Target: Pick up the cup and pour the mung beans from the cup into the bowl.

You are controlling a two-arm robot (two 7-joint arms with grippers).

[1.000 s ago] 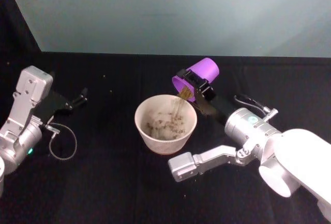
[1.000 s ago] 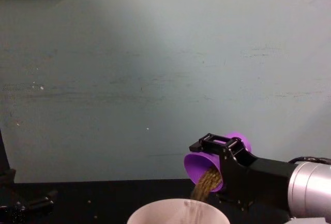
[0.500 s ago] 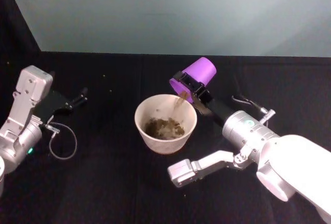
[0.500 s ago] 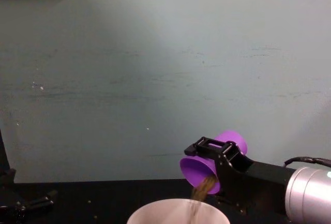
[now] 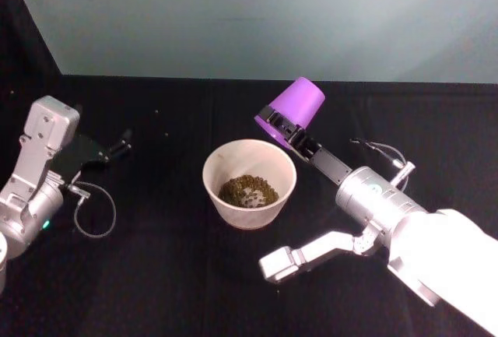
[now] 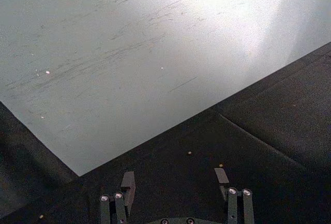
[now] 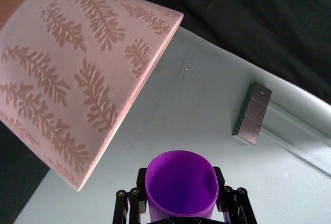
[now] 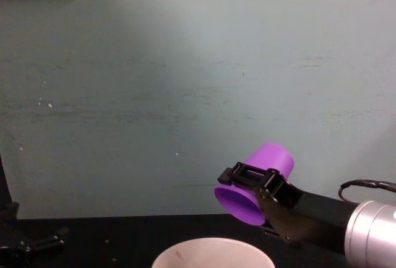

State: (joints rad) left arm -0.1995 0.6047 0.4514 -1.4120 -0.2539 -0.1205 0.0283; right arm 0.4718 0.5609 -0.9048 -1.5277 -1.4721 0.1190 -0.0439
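Observation:
My right gripper [image 5: 282, 124] is shut on the purple cup [image 5: 292, 108], holding it tipped mouth-down above the far right rim of the bowl [image 5: 215, 190]. The cup [image 8: 255, 181] slants down toward the bowl's rim [image 8: 213, 249]; no beans fall from it. In the bowl lies a heap of mung beans [image 5: 248, 190]. In the right wrist view the cup [image 7: 180, 184] sits between the fingers, with the bowl's leaf-patterned wall [image 7: 77, 74] close by. My left gripper [image 5: 120, 144] rests open at the far left of the table, nothing between its fingers [image 6: 128, 181].
The black table [image 5: 156, 275] runs to a pale green wall behind. A few stray beans [image 5: 156, 114] lie on the cloth left of the bowl. A thin cable loop [image 5: 93, 212] hangs by the left arm. My right arm's elbow link [image 5: 299, 258] lies in front of the bowl.
The stream of beans from the cup has stopped and the heap in the bowl has grown. The cup has tipped further, its base raised higher. The left arm has not moved.

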